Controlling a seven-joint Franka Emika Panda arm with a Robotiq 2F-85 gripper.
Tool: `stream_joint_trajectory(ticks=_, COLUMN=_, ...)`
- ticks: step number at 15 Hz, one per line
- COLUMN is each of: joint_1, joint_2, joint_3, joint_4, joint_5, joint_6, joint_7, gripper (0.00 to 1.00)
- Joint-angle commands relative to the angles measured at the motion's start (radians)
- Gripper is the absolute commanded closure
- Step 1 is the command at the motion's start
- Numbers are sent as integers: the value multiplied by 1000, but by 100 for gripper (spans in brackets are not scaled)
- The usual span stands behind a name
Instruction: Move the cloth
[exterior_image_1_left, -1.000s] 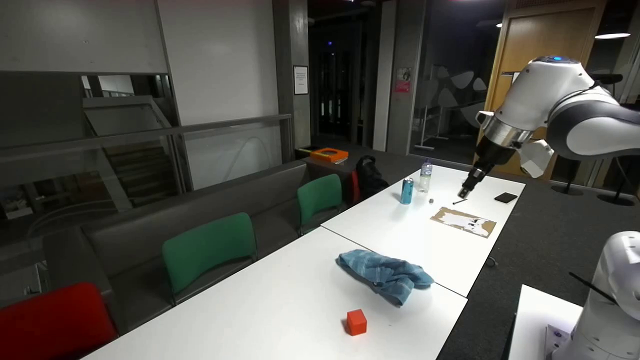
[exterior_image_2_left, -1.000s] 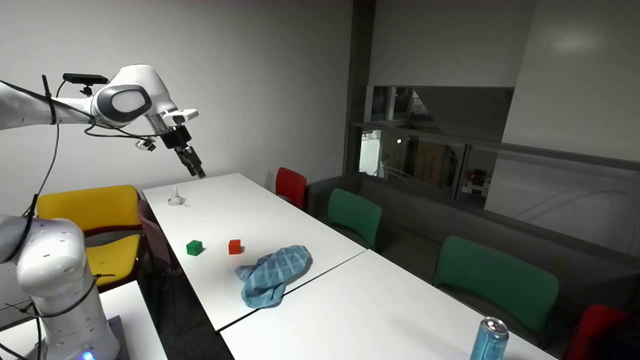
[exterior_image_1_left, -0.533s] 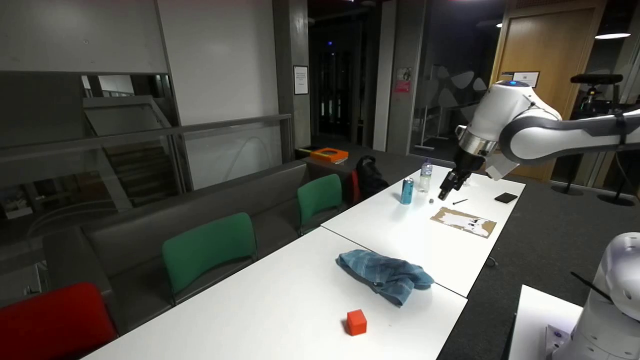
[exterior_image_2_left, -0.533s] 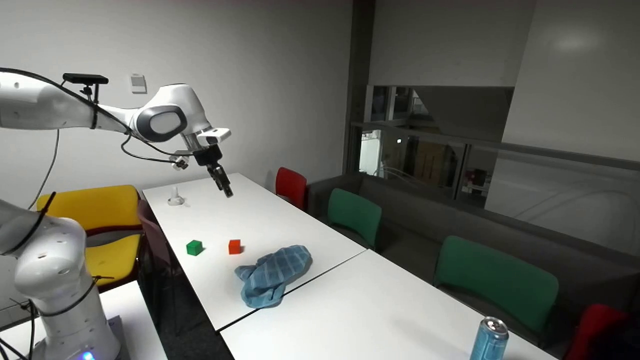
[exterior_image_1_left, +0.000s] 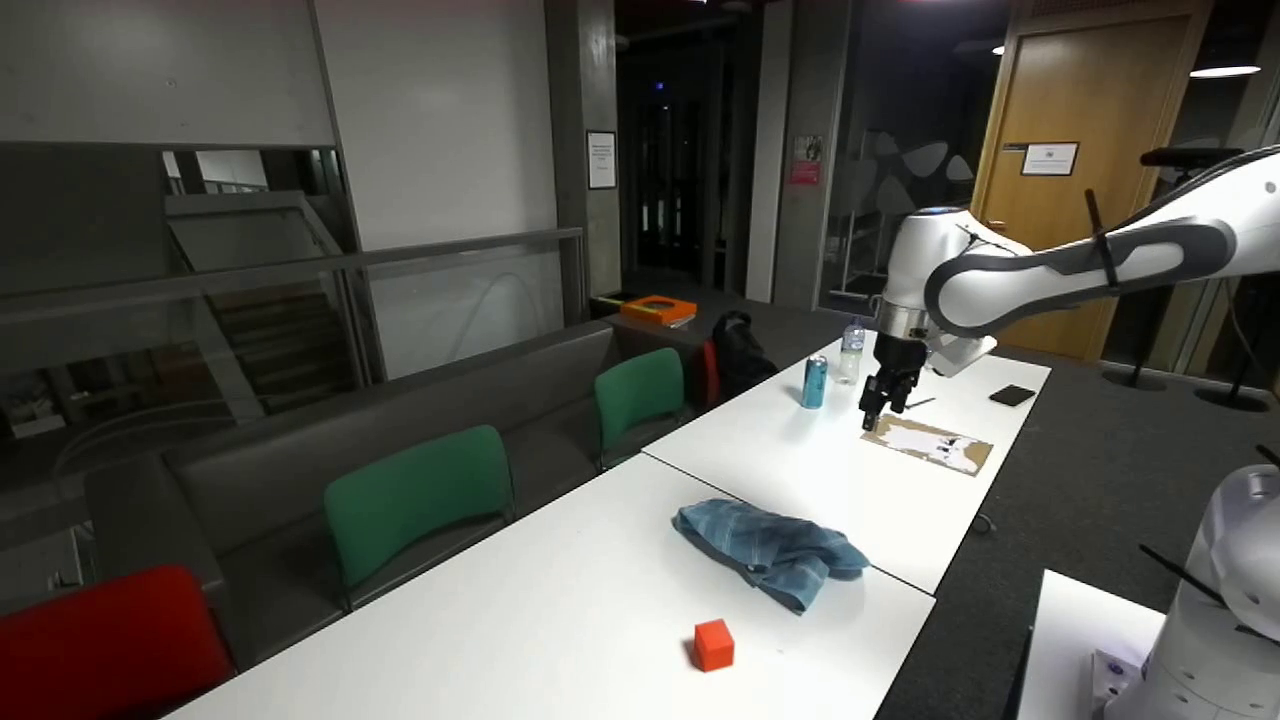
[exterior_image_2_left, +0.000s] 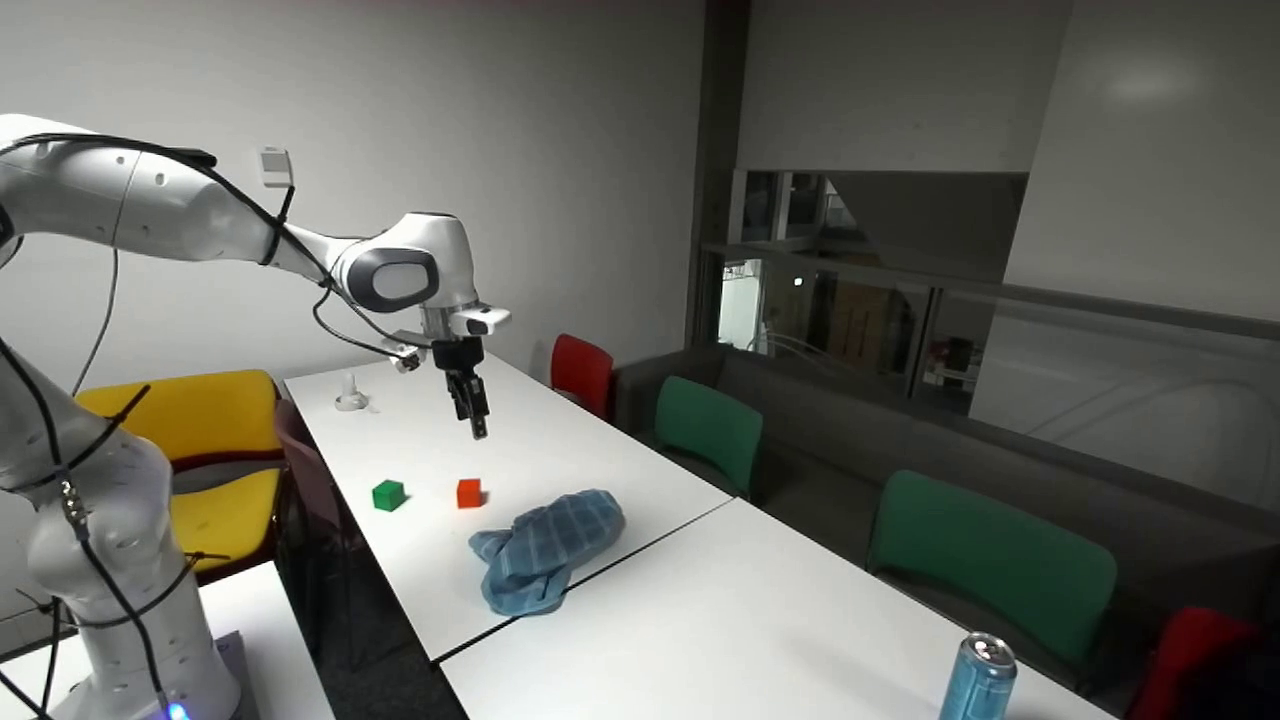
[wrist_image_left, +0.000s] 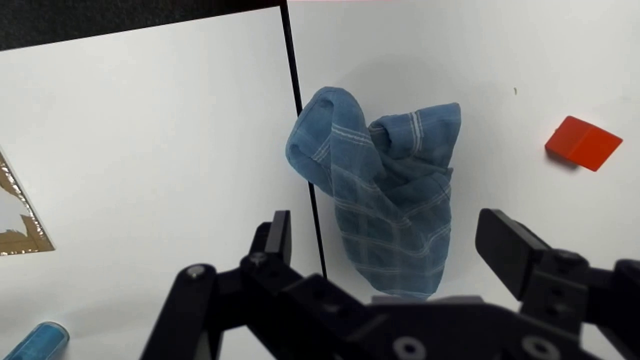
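The gripper (wrist_image_left: 385, 233), its fingers (wrist_image_left: 505, 245) wide apart and holding nothing, now hangs lower and nearer the crumpled cloth (wrist_image_left: 395, 210) (unmoved, partly over the table seam (wrist_image_left: 291, 57)), presumably to grasp it next.

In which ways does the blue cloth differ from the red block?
The cloth is blue with pale lines; the red block is plain. The cloth lies crumpled; the red block has flat faces. The cloth is larger than the red block. Both rest on a white tabletop.
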Motion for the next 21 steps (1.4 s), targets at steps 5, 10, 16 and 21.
stream_joint_trajectory(ticks=5, joint_1=-2, joint_2=75, joint_3=18, joint_4=39, joint_5=-87, joint_6=-31, joint_7=-57, gripper=0)
stream_joint_trajectory(ticks=10, joint_1=15, joint_2=229, joint_3=-63, joint_4=87, joint_5=-66, joint_6=-53, joint_7=-344, gripper=0)
stream_joint_trajectory(ticks=16, joint_1=9, joint_2=439, joint_3=-103, joint_4=243, joint_5=16, joint_6=-129, joint_7=-647, gripper=0)
stream_joint_trajectory(ticks=21, joint_1=-6, joint_2=472, joint_3=-83, joint_4=254, joint_5=88, joint_6=-130, joint_7=-655, gripper=0)
